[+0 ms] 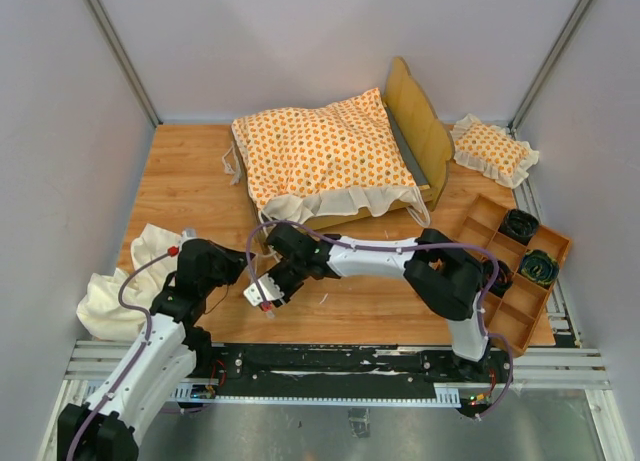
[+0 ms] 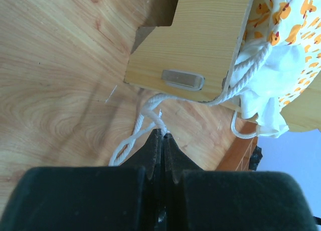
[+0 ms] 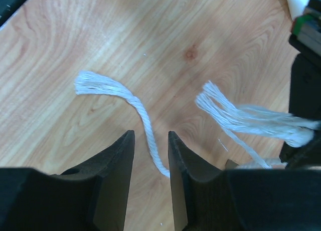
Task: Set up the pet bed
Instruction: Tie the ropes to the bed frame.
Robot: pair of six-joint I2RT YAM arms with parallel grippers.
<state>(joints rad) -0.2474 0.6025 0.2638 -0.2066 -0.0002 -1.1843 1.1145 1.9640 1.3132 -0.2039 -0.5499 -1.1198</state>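
Observation:
The pet bed stands at the back of the table, its wooden headboard on the right. The orange-patterned cushion lies on the frame with its cream ruffle hanging over the near end. My left gripper is shut on a white tie string that runs up past the bed frame's leg to the cushion. My right gripper is open just above the table, and a second tie string lies loose between its fingers. In the top view both grippers meet in front of the bed.
A small ruffled orange pillow lies at the back right. A wooden organizer tray holding dark coiled items stands on the right. A cream cloth is bunched at the left edge. A frayed string end sticks out beside the left gripper.

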